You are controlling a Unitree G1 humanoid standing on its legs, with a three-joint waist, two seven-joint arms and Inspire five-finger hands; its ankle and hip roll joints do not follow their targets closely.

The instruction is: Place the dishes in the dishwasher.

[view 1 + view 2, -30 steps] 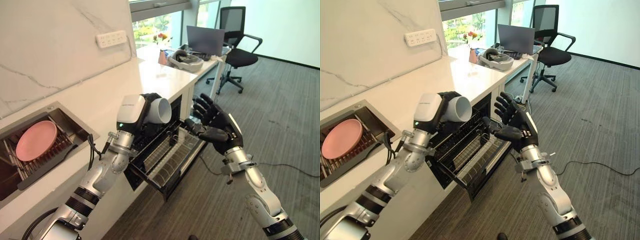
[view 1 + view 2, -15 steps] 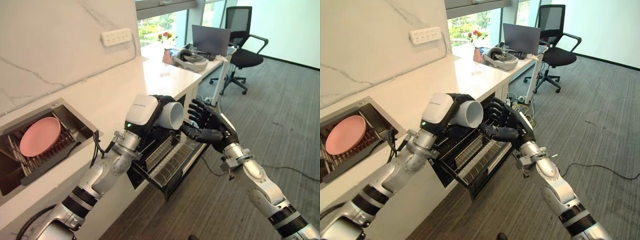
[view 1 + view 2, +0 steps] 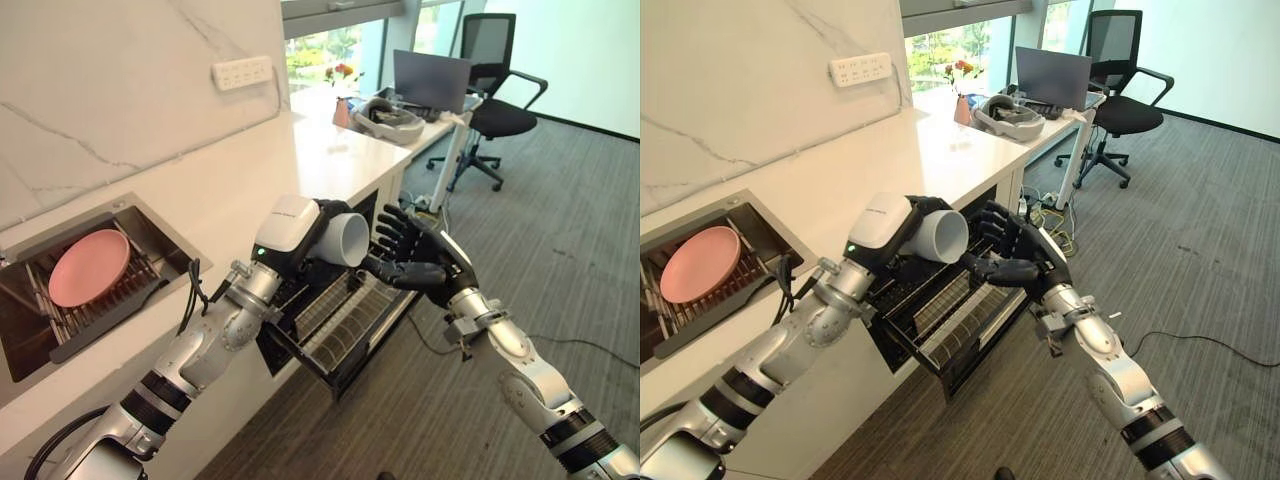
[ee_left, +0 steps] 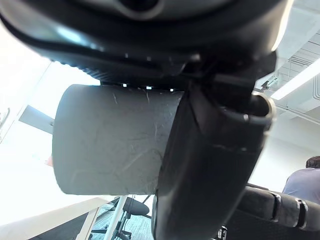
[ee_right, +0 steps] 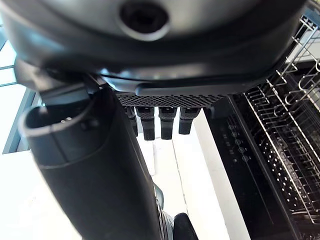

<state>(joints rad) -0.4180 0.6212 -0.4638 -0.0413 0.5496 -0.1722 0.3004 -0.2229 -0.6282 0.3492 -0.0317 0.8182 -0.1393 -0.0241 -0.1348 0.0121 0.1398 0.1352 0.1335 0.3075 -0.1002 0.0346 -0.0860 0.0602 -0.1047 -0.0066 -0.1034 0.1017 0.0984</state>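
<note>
My left hand (image 3: 322, 222) is shut on a white cup (image 3: 345, 239), held on its side above the pulled-out dishwasher rack (image 3: 345, 322). In the left wrist view the thumb (image 4: 210, 165) wraps round the cup (image 4: 115, 140). My right hand (image 3: 425, 262) is open, fingers spread, just right of the cup's mouth and over the rack's far side. The rack (image 5: 280, 135) shows past its straight fingers (image 5: 160, 122). A pink plate (image 3: 88, 267) stands in the sink's drying rack (image 3: 70, 315) at the left.
The white counter (image 3: 250, 170) runs along the marble wall with a wall socket (image 3: 243, 72). At the far end a desk holds a laptop (image 3: 432, 80) and a headset (image 3: 390, 118). An office chair (image 3: 505, 100) stands on the grey carpet.
My right hand has moved left, closer to the cup. The left hand with the cup has shifted slightly toward the rack. The camera has shifted too.
</note>
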